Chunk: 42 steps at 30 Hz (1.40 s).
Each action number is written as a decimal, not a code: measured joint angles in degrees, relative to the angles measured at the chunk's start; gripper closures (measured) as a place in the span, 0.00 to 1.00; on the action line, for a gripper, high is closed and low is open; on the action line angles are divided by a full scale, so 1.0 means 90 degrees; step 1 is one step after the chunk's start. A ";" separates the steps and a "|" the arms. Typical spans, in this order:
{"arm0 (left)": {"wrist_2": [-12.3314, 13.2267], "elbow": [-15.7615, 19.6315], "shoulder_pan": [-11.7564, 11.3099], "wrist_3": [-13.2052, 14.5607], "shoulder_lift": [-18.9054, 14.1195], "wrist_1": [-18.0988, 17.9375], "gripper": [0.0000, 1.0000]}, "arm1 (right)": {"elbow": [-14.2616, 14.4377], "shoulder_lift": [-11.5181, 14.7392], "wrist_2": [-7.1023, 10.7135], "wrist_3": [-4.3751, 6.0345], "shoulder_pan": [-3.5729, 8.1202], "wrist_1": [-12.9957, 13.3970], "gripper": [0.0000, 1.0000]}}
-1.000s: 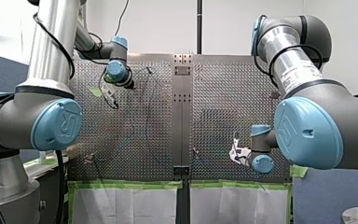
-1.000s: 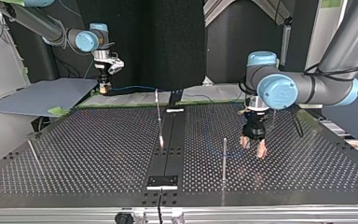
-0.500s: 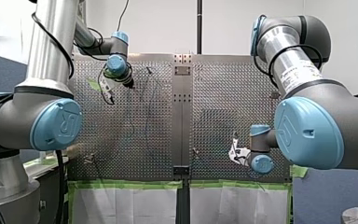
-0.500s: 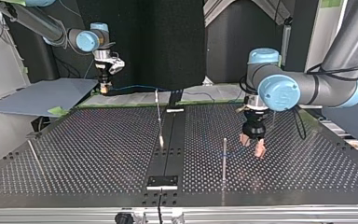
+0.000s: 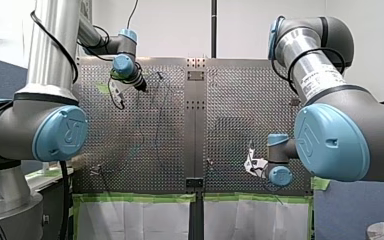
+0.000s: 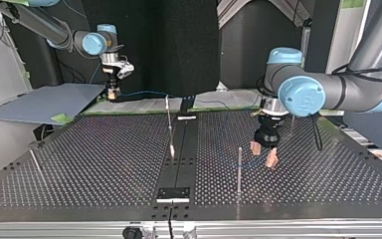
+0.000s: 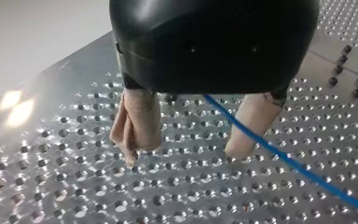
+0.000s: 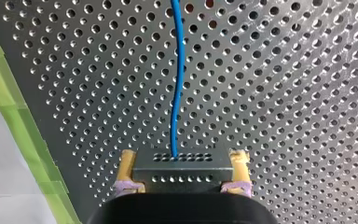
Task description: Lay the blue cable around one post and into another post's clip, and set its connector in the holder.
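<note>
Blue cable (image 6: 139,92) begins, at the top view's left, in my right tool (image 6: 112,92). That tool hangs by the table's (image 6: 104,164) edge on the arms' side and is clenched on the connector (image 8: 182,165). Its wrist view shows the block squeezed between both pads, with the cable leaving it straight ahead. The line runs along that edge, behind the leaning post (image 6: 169,122) at the middle strip, then seems to cross the perforated plate toward the upright post (image 6: 239,167). Just beside that post my left tool (image 6: 262,154) hovers low and released. Its beige pads (image 7: 137,123) are spread astride the cable, which lies close against one pad rather than centred. A closing pinch could therefore nudge the cable out instead of catching it. Any sideways sweep risks striking the post. A hard tug might also pull the connector askew in my right tool.
</note>
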<state>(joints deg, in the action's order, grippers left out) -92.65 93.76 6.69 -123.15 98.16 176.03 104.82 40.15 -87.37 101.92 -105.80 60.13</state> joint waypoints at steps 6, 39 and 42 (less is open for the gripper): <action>0.0217 0.0000 0.0008 -0.0075 -0.0014 0.0031 0.00 | 0.0000 -0.0001 0.0000 -0.0003 -0.0009 0.0004 0.39; -0.0142 0.0041 0.0249 0.0427 -0.0522 0.0594 0.00 | 0.0000 -0.0001 0.0000 -0.0004 -0.0016 0.0006 0.39; -0.0212 0.0044 0.0277 0.0431 -0.0576 0.0645 0.00 | 0.0001 -0.0001 0.0000 -0.0004 -0.0016 0.0001 0.39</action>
<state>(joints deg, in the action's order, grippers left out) -94.56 94.16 9.18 -119.26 92.98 181.83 104.83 40.14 -87.37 101.88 -105.95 60.14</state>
